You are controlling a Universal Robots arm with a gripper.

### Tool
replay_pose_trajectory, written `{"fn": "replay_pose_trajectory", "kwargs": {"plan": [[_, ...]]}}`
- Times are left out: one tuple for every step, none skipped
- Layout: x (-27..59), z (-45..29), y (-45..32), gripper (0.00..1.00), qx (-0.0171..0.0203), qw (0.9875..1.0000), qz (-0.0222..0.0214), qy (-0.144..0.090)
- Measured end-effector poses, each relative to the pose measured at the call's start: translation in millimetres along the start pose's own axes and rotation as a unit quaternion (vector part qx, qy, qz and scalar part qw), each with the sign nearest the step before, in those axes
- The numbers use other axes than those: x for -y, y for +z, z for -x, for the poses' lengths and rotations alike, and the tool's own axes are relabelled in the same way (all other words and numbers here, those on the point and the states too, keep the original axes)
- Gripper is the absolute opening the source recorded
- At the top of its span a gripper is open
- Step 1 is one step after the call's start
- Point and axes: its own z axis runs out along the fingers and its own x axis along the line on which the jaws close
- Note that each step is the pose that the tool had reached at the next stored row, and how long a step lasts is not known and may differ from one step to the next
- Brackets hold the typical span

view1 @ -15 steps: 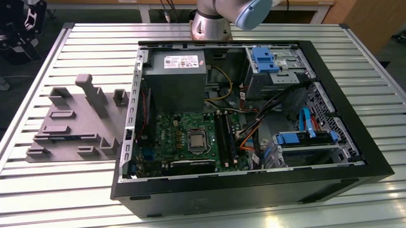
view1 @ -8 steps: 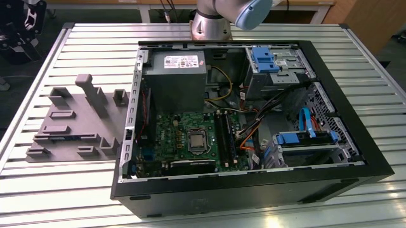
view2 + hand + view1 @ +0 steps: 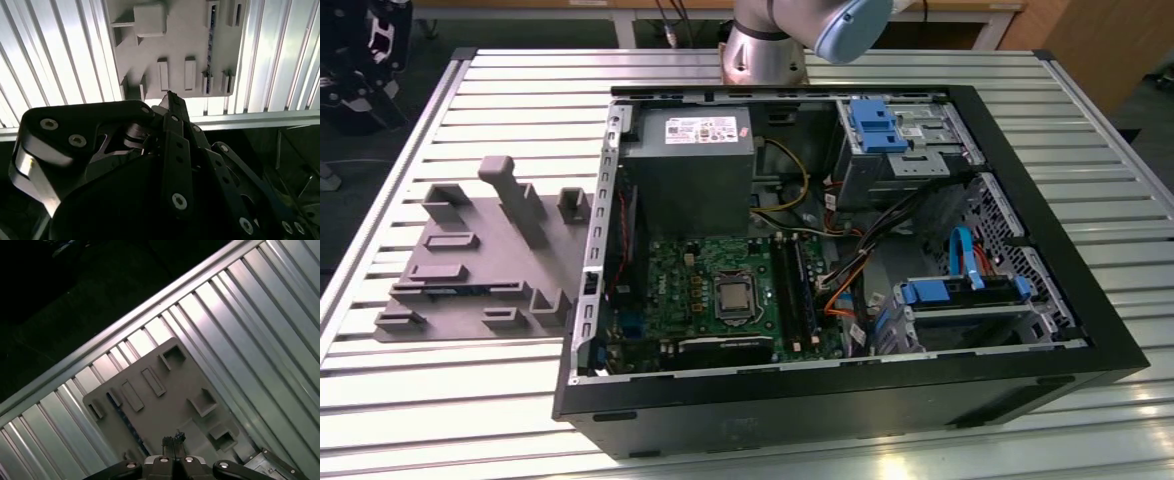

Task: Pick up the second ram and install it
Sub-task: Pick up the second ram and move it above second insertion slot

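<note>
Right up close in the first wrist view, the gripper (image 3: 172, 441) was seen with its fingers pressed together and nothing held between them, hovering near the grey holder (image 3: 175, 385). The second ram (image 3: 129, 425) was found seated edgewise in a long slot of that holder, apart from the fingertips and untouched. Further off, in the exterior view, the open computer case (image 3: 854, 405) was set beside the holder on the slatted table (image 3: 454, 400), with the motherboard slots (image 3: 794, 285) waiting inside. The pick-up was judged not yet made, so the installing was left as well.
</note>
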Motion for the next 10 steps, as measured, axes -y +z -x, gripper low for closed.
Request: {"fn": "replay_pose_trajectory", "kwargs": {"plan": [[0.0, 0.0, 0.3, 0.11, -0.0004, 1.0, 0.0002, -0.01], [0.0, 0.0, 0.7, 0.11, -0.0008, 0.9998, 0.0004, -0.019], [0.0, 0.0, 1.2, 0.11, -0.0012, 0.9996, 0.0007, -0.027], [0.0, 0.0, 1.6, 0.11, -0.0016, 0.9993, 0.0009, -0.037], [0.0, 0.0, 2.1, 0.11, -0.002, 0.999, 0.0011, -0.046], [0.1, -0.1, 2.6, 0.11, -0.0024, 0.9985, 0.0013, -0.055], [0.1, -0.1, 3.1, 0.11, -0.0028, 0.998, 0.0016, -0.064], [0.1, -0.1, 3.6, 0.11, -0.0032, 0.9974, 0.0018, -0.072], [0.1, -0.1, 4.0, 0.11, -0.0036, 0.9966, 0.002, -0.082], [0.1, -0.1, 4.4, 0.11, -0.004, 0.9958, 0.0023, -0.091]]}}
